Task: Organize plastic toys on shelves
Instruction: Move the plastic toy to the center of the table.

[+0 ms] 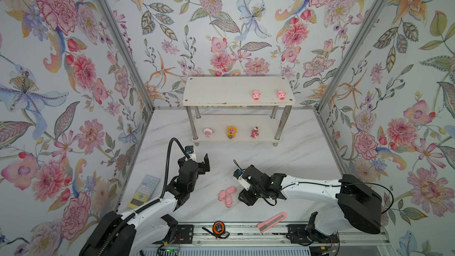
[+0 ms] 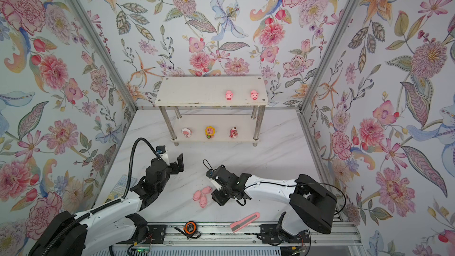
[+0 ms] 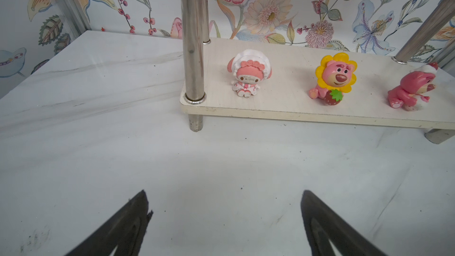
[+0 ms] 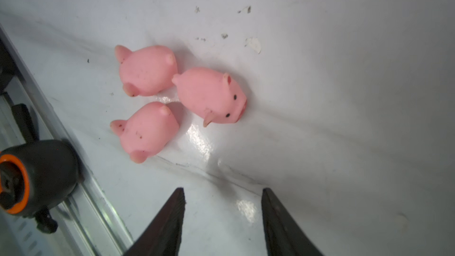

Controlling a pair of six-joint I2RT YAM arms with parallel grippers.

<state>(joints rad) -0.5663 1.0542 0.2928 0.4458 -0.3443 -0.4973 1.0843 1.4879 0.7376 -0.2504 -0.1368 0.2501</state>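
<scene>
The desk (image 1: 307, 158) gives you the most room. Ahead of the left end effector (image 3: 224, 193) it is bare as far as the front edge of the shelves (image 1: 221, 92). This end effector has its fingers spread wide, with nothing between them. One chrome leg (image 3: 194, 45) stands ahead of it at the corner of the lower board, so please mind this post.

The right end effector (image 4: 223, 190) has its fingers parted and also holds nothing. Between the two end effectors the desk is free. Behind the right one, near the metal rail (image 1: 246, 236) at the desk's edge, lies the pink bar (image 1: 272, 221). The tape measure (image 4: 37, 176) sits on that rail.

Past the leg, in a row on the lower board, sit the whitish figurine (image 3: 247, 72), the flower-maned figurine (image 3: 336, 77) and the red-pink figurine (image 3: 411, 87), well apart.

Just ahead of the right fingertips, the facing pig (image 4: 209, 94) touches the second pig (image 4: 147, 70). The third pig (image 4: 145, 131) lies just beside them, near the rail. On the top board stand the inner pig (image 1: 256, 94) and the outer pig (image 1: 281, 94), which is close to the board's end.
</scene>
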